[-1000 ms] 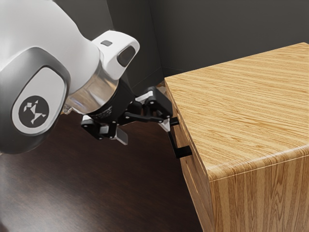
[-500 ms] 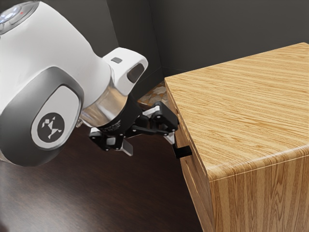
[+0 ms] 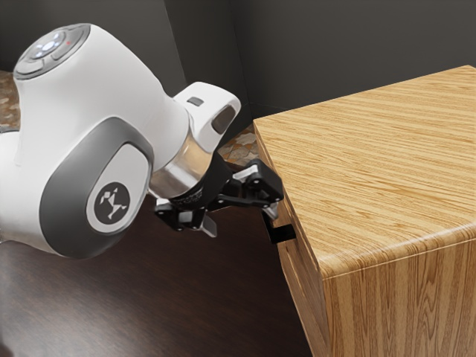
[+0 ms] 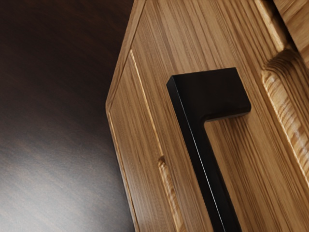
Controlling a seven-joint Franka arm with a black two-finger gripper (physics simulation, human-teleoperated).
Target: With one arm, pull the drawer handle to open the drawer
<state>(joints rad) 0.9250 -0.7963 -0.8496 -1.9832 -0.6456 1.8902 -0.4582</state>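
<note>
The white, grey-panelled robot arm (image 3: 97, 171) comes in from the exterior view's left, and its white wrist housing (image 3: 212, 111) tilts down toward the exterior view's right. The black two-finger claw (image 3: 242, 221) reaches rightward, its silver-tipped fingers (image 3: 210, 225) spread wide apart.

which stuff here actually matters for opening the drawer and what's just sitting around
For the job:
- gripper, right up at the handle
- black drawer handle
- drawer front that the handle is fixed to

Just there:
- cabinet top
- dark floor
- grey wall
</note>
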